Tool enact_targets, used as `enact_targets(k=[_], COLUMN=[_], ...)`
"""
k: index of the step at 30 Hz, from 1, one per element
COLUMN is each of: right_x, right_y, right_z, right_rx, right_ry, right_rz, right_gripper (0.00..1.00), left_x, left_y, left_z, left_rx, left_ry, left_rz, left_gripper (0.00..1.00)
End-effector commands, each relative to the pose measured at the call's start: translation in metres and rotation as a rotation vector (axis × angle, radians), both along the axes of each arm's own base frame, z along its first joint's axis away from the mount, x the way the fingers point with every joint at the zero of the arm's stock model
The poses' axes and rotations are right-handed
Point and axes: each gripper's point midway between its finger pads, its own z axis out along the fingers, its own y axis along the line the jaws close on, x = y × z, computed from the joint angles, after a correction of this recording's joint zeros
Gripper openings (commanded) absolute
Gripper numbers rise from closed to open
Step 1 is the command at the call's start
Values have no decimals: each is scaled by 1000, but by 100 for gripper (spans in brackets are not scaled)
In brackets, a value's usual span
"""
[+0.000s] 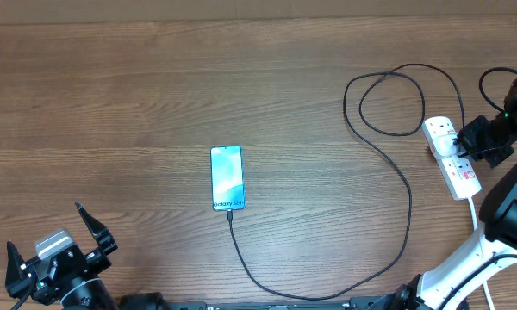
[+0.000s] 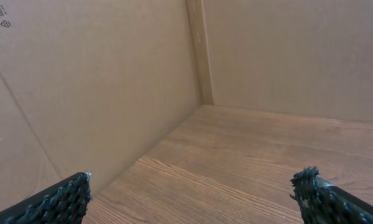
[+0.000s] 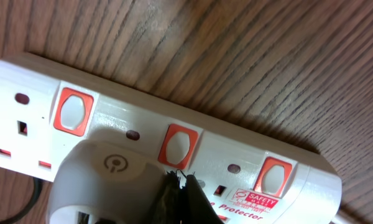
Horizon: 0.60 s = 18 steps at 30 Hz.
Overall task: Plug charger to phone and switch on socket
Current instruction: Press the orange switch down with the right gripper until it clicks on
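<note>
Left gripper [image 1: 45, 228] at 7 o'clock, fingers spread wide, holding nothing. Phone [image 1: 227, 176] at centre reads "Galaxy S24"; the charger [image 1: 409, 215] meets its near end, so plugging looks done. At 3 o'clock, right gripper [image 3: 179, 186], fingers pressed together, tips at the middle red switch [image 3: 180, 148] of the socket [image 3: 248, 149], labelled "SAFETY" and "Protector". Switching on seems left to do.

Wooden table [image 1: 112, 103] beside cardboard walls [image 2: 81, 81]
</note>
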Motion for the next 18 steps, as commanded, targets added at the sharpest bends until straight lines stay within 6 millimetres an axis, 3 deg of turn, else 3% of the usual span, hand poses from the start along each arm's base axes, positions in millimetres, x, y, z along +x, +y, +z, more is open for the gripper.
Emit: enact_targets(k=[1,18], right_x=[12,11], right_y=[-1,5], right_z=[2,-13], right_rx=[0,32], right_ry=[-41,-9], right_rz=[17,24], right_gripper=[4,4], left_x=[-4,-4], left_y=[1,1], left_z=[1,1], left_rx=[0,0], left_ry=[-8,-8], left_rz=[9,9], left_gripper=[99,100])
